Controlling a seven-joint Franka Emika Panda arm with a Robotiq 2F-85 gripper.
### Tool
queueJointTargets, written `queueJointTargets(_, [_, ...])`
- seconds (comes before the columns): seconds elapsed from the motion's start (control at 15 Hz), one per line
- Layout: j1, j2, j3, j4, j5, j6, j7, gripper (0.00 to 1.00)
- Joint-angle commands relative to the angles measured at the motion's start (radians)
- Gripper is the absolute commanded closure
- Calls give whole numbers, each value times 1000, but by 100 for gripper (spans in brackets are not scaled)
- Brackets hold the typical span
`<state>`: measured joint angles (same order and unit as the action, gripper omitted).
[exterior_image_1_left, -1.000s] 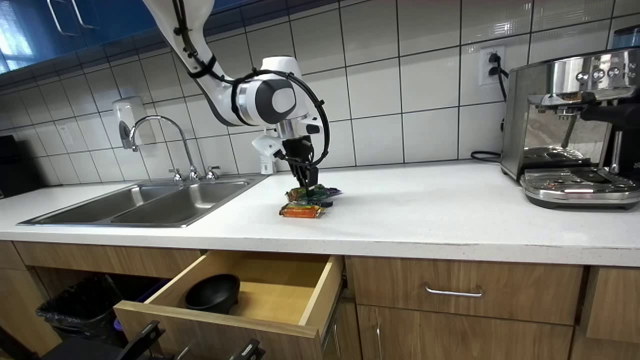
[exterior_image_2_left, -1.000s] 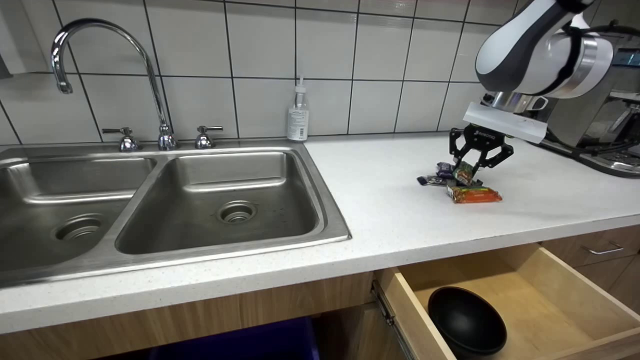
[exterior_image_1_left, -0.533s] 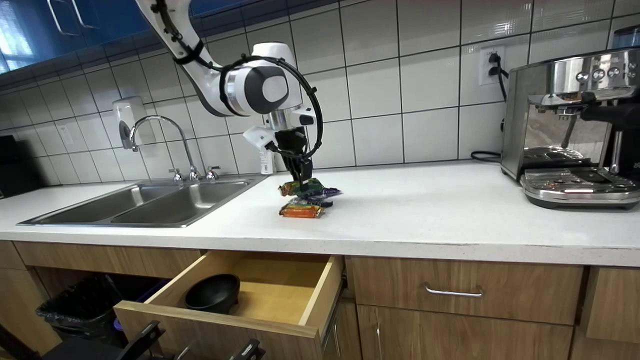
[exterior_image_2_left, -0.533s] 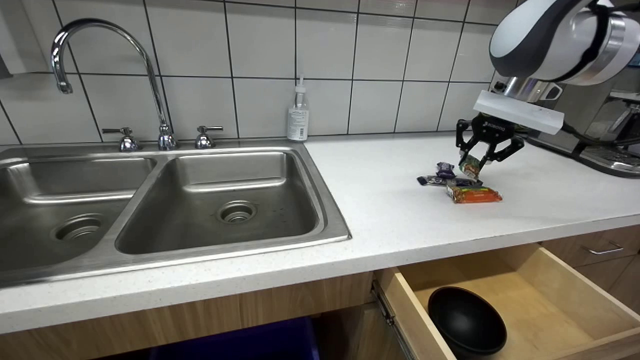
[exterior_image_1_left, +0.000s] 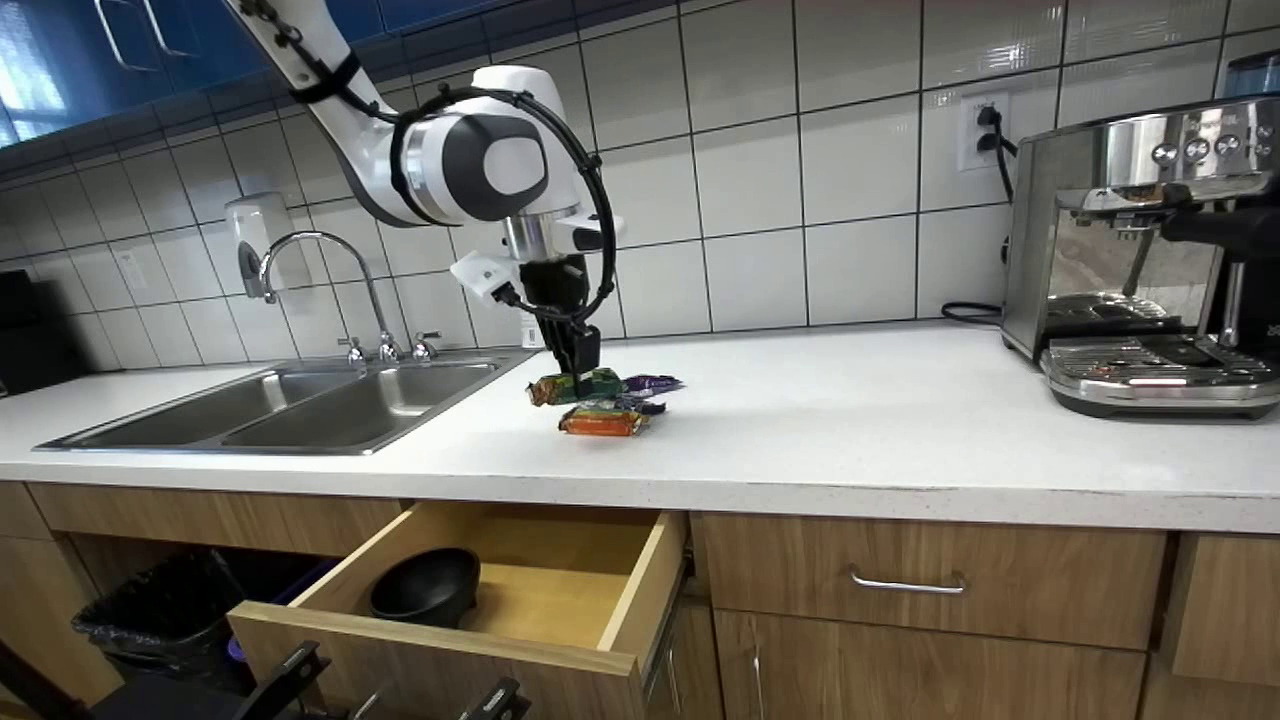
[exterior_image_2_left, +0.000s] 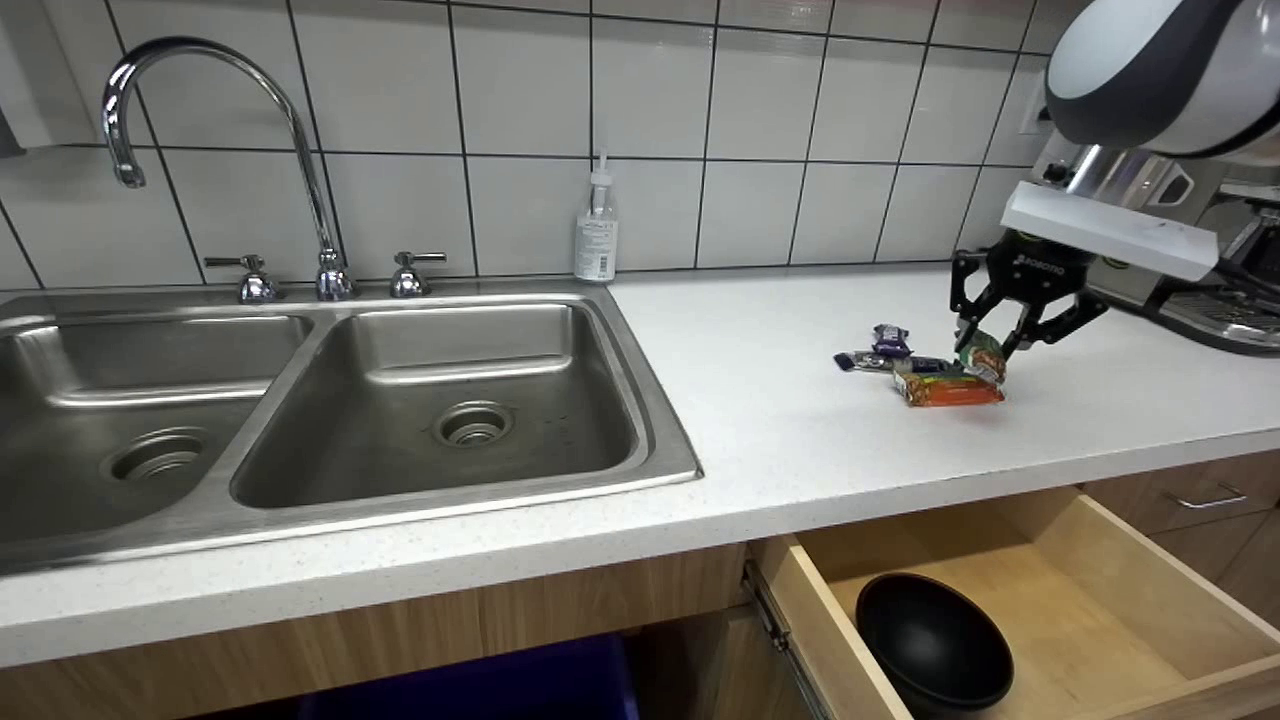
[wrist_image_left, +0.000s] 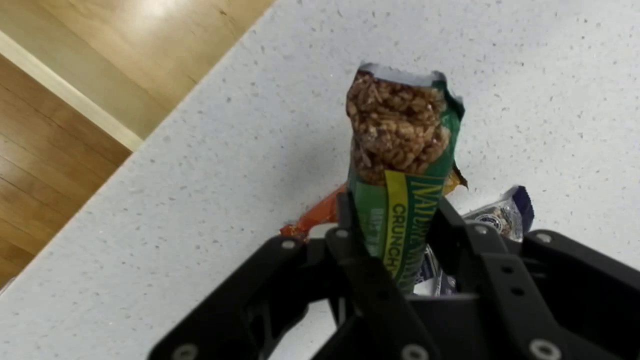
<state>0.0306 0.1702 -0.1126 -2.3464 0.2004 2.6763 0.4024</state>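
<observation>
My gripper (wrist_image_left: 392, 212) is shut on a green crunchy granola bar (wrist_image_left: 400, 145), with one finger against each long side. The bar sticks out past the fingertips and hides part of an orange-wrapped bar (wrist_image_left: 320, 212) below it. In an exterior view the held bar (exterior_image_2_left: 983, 357) hangs low over the counter, at the back right end of the orange bar (exterior_image_2_left: 950, 389); whether they touch I cannot tell. Dark wrapped bars lie beside it: a purple one (exterior_image_2_left: 890, 340) and a flatter navy one (exterior_image_2_left: 865, 361). A silver and purple wrapper (wrist_image_left: 500, 215) shows past the right finger.
Below the counter (exterior_image_1_left: 800, 430) a drawer (exterior_image_1_left: 560, 590) stands pulled out, with a black bowl (exterior_image_1_left: 425, 587) in it. A double sink (exterior_image_2_left: 440, 420) with a faucet (exterior_image_2_left: 205, 55) and a clear bottle (exterior_image_2_left: 597, 235) are near. An espresso machine (exterior_image_1_left: 1150, 250) stands along the counter.
The gripper has carried the green bar away from the purple wrapper, leftward in one exterior view and rightward in another. The other bars and the drawer have stayed put.
</observation>
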Motion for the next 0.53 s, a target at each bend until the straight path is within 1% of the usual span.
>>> queueJointTargets(0.0, [-14,-114,10,-134,-34,30,-10,87])
queueJointTargets(0.47, [-33,-218,16,-305,-101,67,6,87])
